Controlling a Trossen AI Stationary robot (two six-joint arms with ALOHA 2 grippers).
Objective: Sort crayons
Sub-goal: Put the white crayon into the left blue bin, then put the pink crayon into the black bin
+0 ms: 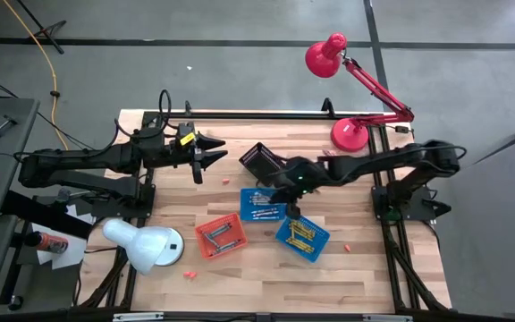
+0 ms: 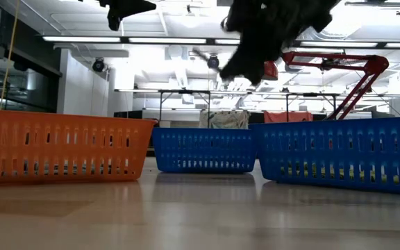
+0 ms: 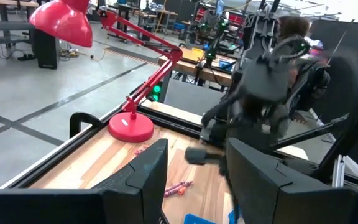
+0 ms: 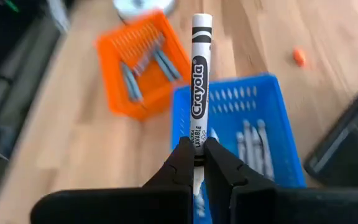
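My right gripper [image 1: 291,207] hangs over the middle blue basket [image 1: 262,204] and is shut on a white crayon [image 4: 199,81]. That basket [image 4: 278,106] holds several pale crayons [image 4: 253,146]. The orange basket [image 1: 220,237] holds several grey crayons [image 4: 143,68]. A second blue basket [image 1: 302,237] holds yellowish crayons. My left gripper [image 1: 209,154] is open and empty above the table's far left part. Red crayons [image 3: 178,187] lie on the wood ahead of it. My right gripper pinches the white crayon near one end [image 4: 197,149] between its two fingertips. The crayon lies in line with the fingers and sticks out past them. It is lifted clear, above the blue basket.
A black basket [image 1: 259,161] stands tilted at the far middle. A red desk lamp [image 1: 351,134] stands at the far right and a white lamp [image 1: 146,246] at the near left. Loose crayon bits lie on the wood near the front [image 1: 189,273] and right [image 1: 348,246].
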